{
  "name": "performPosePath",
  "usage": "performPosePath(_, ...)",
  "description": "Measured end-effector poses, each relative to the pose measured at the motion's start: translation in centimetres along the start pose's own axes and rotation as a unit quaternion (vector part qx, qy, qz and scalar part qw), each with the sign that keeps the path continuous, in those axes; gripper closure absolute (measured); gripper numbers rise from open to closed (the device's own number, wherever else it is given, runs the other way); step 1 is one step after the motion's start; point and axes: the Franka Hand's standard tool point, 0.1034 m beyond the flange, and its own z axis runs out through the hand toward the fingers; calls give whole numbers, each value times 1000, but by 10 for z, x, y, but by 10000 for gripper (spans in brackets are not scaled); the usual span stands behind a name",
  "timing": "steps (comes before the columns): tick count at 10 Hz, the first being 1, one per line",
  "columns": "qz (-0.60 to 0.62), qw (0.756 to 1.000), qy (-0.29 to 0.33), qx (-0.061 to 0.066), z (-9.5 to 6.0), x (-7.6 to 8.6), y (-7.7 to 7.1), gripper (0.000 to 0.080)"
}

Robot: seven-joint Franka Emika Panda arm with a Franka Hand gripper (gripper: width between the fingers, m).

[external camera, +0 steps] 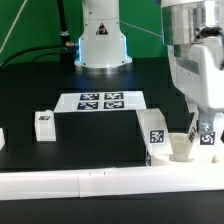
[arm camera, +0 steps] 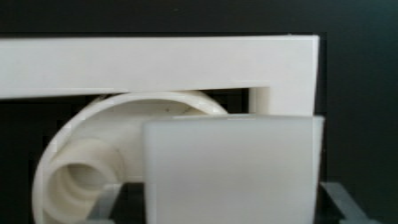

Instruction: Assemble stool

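Note:
The round white seat disc (external camera: 178,150) lies at the exterior view's right, against the long white rail. One tagged leg (external camera: 156,130) stands upright on it. My gripper (external camera: 205,128) is shut on a second tagged leg (external camera: 207,139) and holds it upright over the disc's right part. In the wrist view the held leg (arm camera: 231,165) fills the space between my fingers (arm camera: 349,205); my gripper (arm camera: 231,212) is low over the seat disc (arm camera: 98,150), whose round recess shows beside the leg. A third leg (external camera: 44,122) lies loose at the left.
The marker board (external camera: 100,100) lies at the back centre before the robot base. A long white rail (external camera: 90,182) runs along the front and shows in the wrist view (arm camera: 160,62) behind the disc. Another white piece (external camera: 2,137) sits at the left edge.

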Motion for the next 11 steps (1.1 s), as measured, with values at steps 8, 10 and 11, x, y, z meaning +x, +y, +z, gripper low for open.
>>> performPosePath(8,313,947,-51,53,2,-5,-1,462)
performPosePath(10,277,958,-47,56,2,-7,-1,462)
performPosePath(11,273,959,-47,56,2,-7,0,377)
